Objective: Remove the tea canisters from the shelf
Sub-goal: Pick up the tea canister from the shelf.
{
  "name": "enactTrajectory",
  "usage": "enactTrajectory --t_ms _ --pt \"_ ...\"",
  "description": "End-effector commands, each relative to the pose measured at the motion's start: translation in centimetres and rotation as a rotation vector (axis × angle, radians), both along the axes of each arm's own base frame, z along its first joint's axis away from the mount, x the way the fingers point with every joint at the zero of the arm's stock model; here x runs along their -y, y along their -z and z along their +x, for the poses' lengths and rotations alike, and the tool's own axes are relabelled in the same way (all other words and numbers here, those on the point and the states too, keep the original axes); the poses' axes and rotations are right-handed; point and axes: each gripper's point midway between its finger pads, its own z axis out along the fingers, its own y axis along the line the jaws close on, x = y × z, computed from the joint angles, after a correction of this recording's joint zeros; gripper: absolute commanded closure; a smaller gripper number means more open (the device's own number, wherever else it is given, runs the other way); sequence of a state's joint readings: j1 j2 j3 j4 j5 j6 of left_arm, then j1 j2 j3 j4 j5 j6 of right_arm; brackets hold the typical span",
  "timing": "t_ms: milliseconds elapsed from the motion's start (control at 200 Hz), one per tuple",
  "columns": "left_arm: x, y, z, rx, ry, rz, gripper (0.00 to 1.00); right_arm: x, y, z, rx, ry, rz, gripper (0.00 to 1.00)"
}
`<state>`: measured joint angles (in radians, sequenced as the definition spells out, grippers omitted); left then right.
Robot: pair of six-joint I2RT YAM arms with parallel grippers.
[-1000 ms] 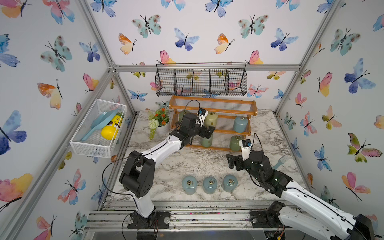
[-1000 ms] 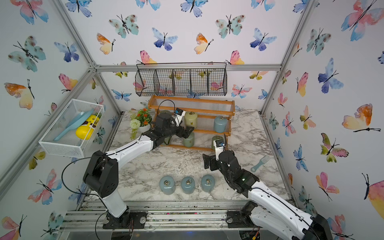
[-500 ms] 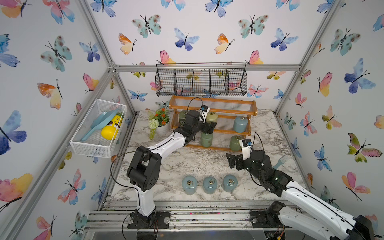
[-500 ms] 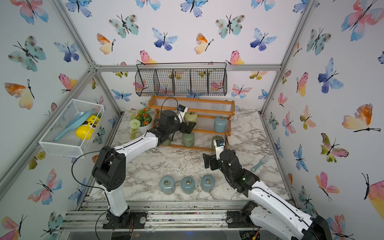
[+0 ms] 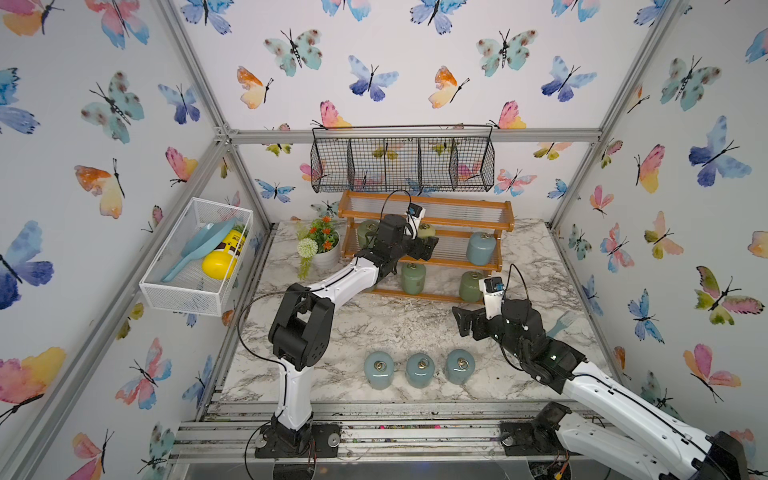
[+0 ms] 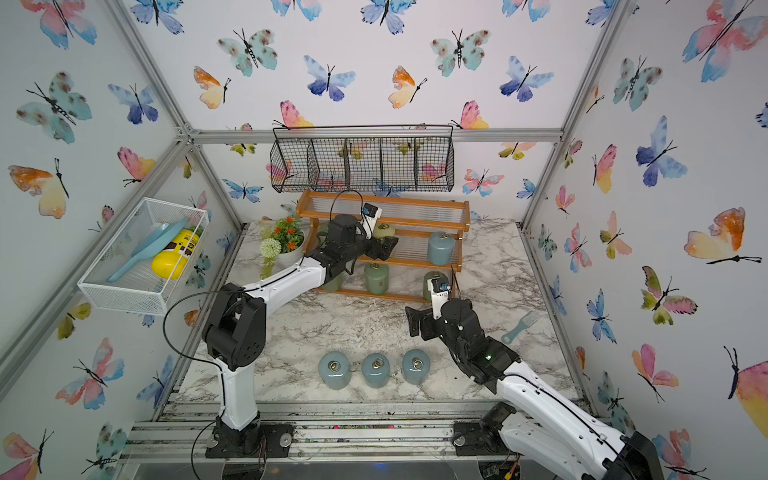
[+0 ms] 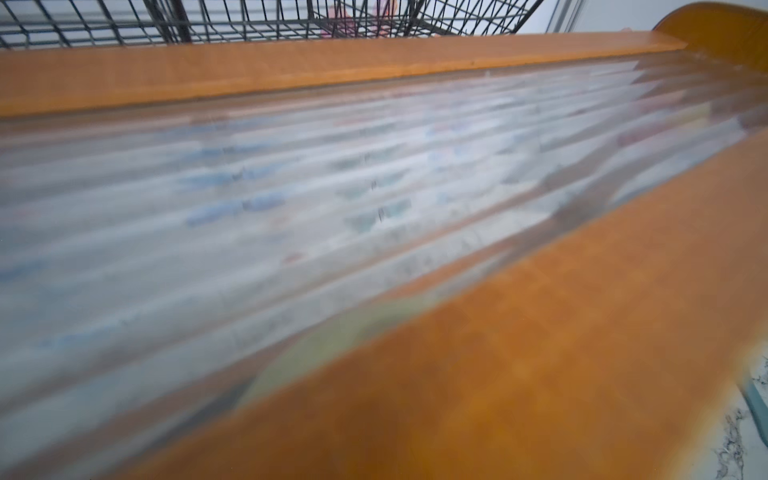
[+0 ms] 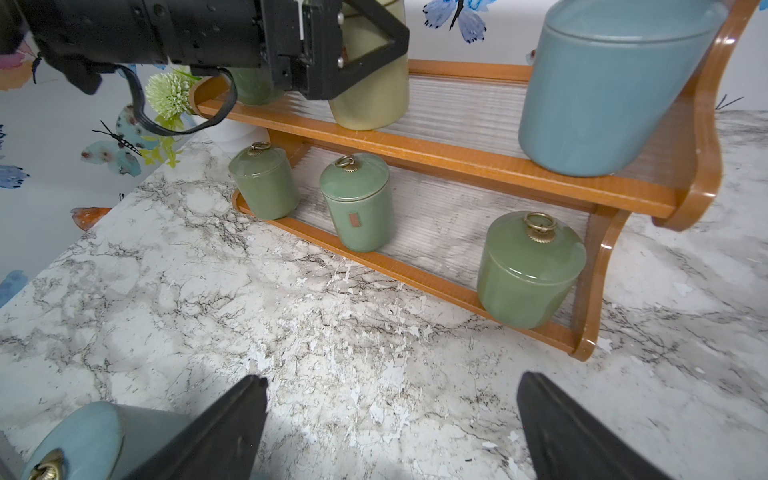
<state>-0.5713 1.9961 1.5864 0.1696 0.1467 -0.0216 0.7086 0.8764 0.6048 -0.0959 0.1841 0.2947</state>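
On ribbed amber-wood shelf (image 5: 457, 204) | glossy domed tea canisters (image 5: 412, 278) | left gripper (image 5: 428, 249), right gripper (image 5: 461, 322) spread wide

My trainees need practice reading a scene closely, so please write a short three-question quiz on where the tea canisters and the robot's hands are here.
1. How many pale blue canisters stand on the marble table?
2. True or false: the shelf's top tier holds a canister.
3. Which canister are the left hand's tips nearest? A the cream-yellow canister; B a bottom-tier green one; C a pale blue one on the table.
Key: 1 three; 2 false; 3 A.
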Motion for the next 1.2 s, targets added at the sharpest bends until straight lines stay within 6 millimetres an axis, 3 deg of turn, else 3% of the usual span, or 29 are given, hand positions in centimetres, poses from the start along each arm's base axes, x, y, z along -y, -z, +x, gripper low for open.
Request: enactTrajectory --t_ms 0,340,776,801,1196 --pt "0.7 0.7 0.6 0.003 0.008 0.012 0.02 0.1 -0.6 0.0 0.016 -0.006 0.015 0.0" --pt "1.4 1.0 0.8 -0.008 0.034 -0.009 0.0 0.5 -0.4 -0.4 0.01 0.0 0.012 0.0" --pt "0.5 0.4 -0.2 0.035 0.03 0.006 0.2 0.6 -0.3 -0.5 0.007 -0.001 0.015 0.0" --pt "0.3 -1.4 -0.5 0.063 0.032 -0.009 0.21 0.6 -0.3 -0.5 0.008 -0.001 0.016 0.0" --pt "-0.7 -6.4 -3.4 0.14 0.076 -0.062 0.26 0.2 -0.7 -0.3 0.011 -0.014 0.01 0.0"
